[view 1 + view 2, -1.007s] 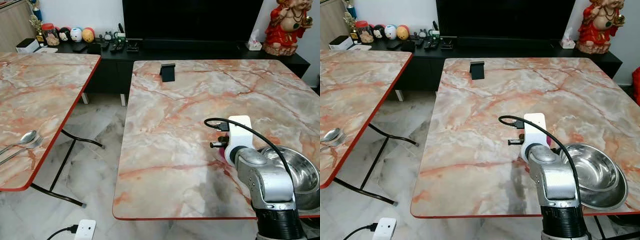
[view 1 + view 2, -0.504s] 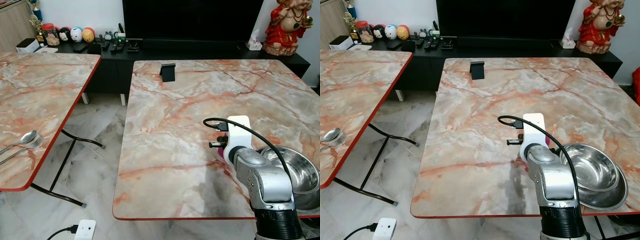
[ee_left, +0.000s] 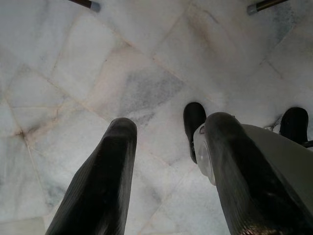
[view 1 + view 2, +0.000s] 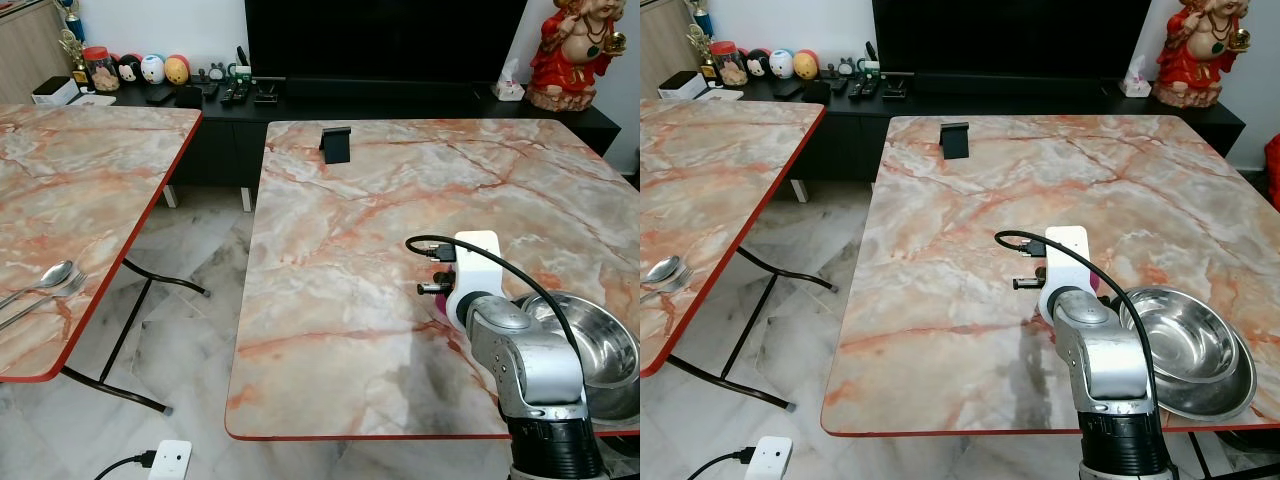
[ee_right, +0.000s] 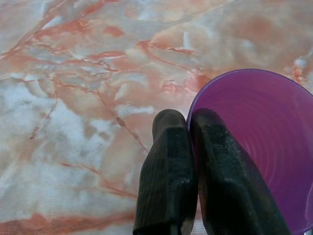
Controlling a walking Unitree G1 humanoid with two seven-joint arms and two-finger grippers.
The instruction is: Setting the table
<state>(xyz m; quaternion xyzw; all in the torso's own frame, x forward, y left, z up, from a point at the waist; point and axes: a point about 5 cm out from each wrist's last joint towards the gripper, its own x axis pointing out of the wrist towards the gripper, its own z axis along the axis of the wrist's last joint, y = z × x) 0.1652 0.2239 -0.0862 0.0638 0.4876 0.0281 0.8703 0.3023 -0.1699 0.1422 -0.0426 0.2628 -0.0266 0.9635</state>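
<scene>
Here right hand (image 5: 188, 128) pinches upright purple cup (image 5: 259, 142) rim.

Two marble tables (image 4: 340, 230) (image 4: 70, 190), two steel bowls (image 4: 1185, 345) (image 4: 1240, 385), one purple cup (image 5: 264, 142).

Home: television (image 4: 385, 40), marble dining tables (image 4: 400, 220)

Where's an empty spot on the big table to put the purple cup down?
Bare marble runs from the black stand at the far edge down to the right gripper, which pinches the purple cup. It's crowded at the near right corner, by the steel bowls.
</scene>
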